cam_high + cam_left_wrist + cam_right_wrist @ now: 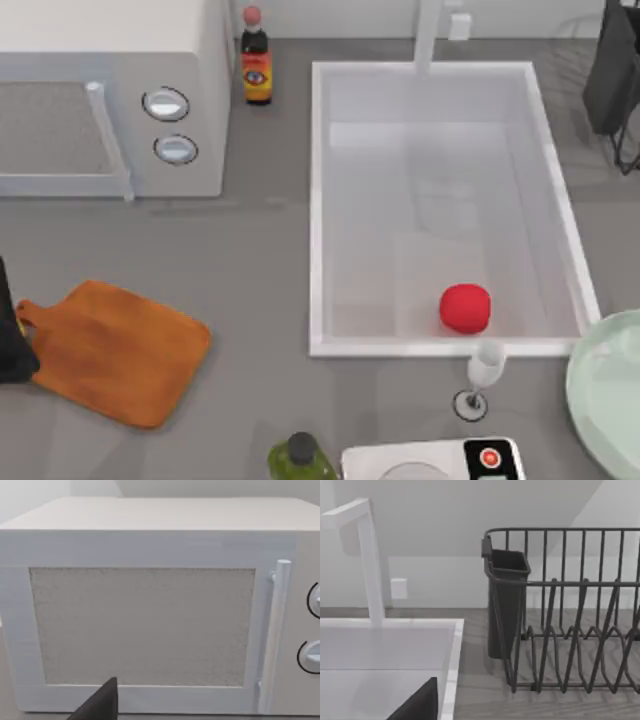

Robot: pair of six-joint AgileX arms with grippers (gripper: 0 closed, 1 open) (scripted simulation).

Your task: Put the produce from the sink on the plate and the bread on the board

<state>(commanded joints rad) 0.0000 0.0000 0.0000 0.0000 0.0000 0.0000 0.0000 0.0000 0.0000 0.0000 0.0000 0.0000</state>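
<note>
Top view, L to R. At the far left edge, mid-low, a dark bit of the left arm (10,335) sits just beside the board (115,350), touching or overlapping its handle end; a sliver of yellow shows against it, too small to identify. The left end effector's state can't be told. The board lies on the table (250,270) at lower left, long axis running diagonally from the handle at its upper-left corner down to the right, nothing resting on its visible face. Upper left: the white microwave (110,100), which the left wrist cam faces head-on, w/ a dark fingertip at that picture's lower edge. A dark sauce bottle (256,60) stands between microwave and sink.

Centre-right: the sink (318,200), a big white basin holding one item, the produce (465,307), low in the basin near its front wall and right of centre. Just below the sink rim stands a wine glass (482,375). The plate (605,390) is cut by the lower-right edge, bare where visible.

The dish rack sits at upper right; the right arm is out of frame, and its end effector's state can't be told either. Judgement: the produce lies left of the right arm, far nearer to it than to the left arm, and the plate is just right of the produce, so the right arm suits that move. The glass stands close to that path, a knock risk.
</note>
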